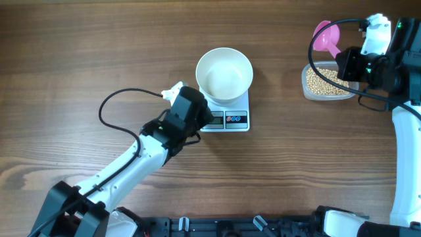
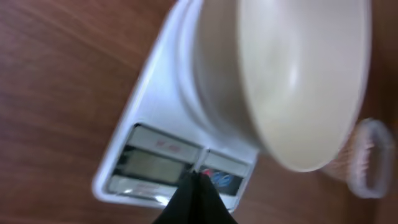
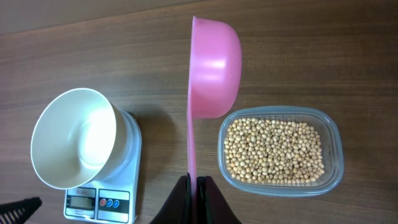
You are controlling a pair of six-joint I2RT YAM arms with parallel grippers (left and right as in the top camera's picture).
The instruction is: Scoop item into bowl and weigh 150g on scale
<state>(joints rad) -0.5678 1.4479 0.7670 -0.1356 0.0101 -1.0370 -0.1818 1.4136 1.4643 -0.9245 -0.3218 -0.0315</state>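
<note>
Beans [image 3: 273,149], small, round, beige-tan, crowd a clear tub [image 3: 336,155] near the pink scoop [image 3: 214,68].

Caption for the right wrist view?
Right gripper holds pink scoop near clear tub of beans; empty white bowl sits on scale.

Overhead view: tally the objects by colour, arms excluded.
White: 2, round white bowl and white rectangular digital scale
Pink: 1, pink plastic scoop
Clear: 1, clear plastic tub of beige beans
Total: 4
</note>
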